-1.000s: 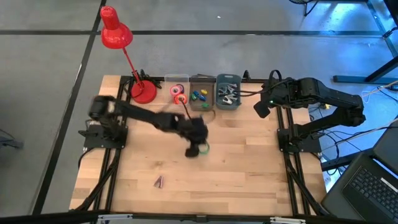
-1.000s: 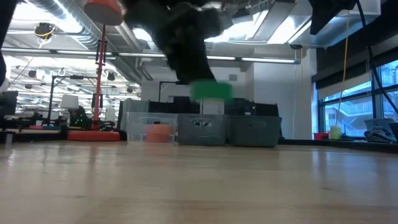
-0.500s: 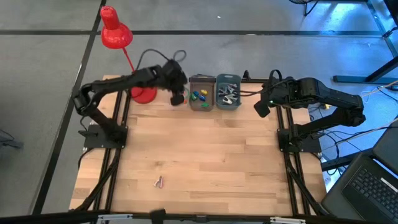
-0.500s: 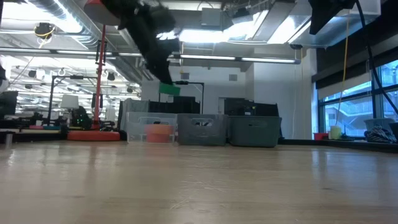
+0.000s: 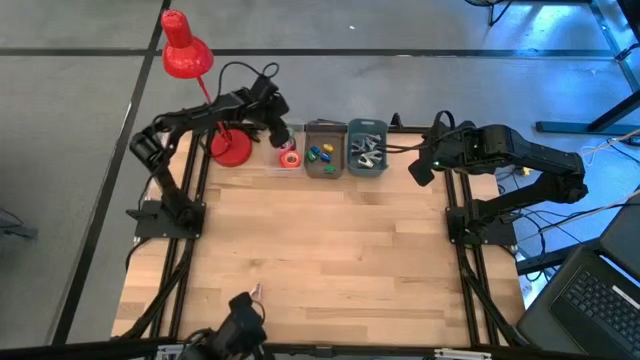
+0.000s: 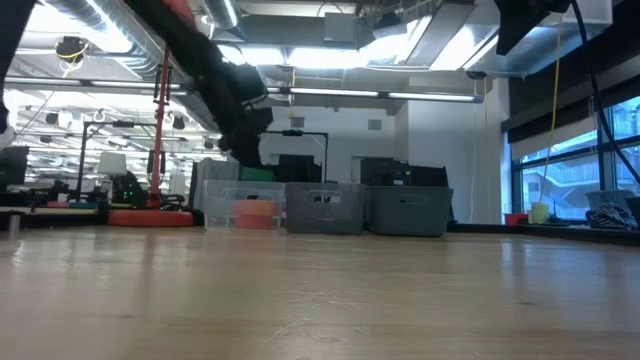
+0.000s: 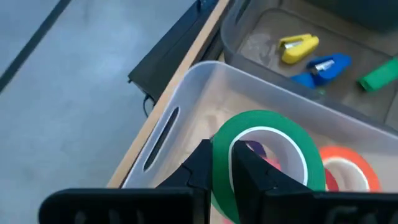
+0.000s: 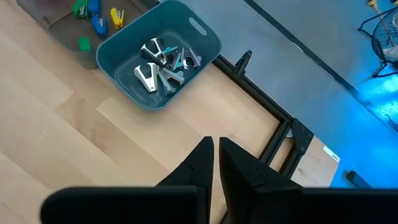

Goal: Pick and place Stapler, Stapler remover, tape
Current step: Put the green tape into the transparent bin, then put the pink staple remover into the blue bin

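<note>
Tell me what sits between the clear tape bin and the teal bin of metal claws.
The grey bin with small blue, yellow and green staplers, seen in the high view.

The wide middle of the pale wooden bench (image 5: 330, 250) is lying open for passage. Along its far edge, a clear plastic bin (image 5: 285, 135), a grey bin (image 5: 323, 163) and a teal bin (image 5: 367, 160) are standing touching in a row, blocking it. A red desk lamp (image 5: 187, 58) is crowding the far left corner beside them.
</note>
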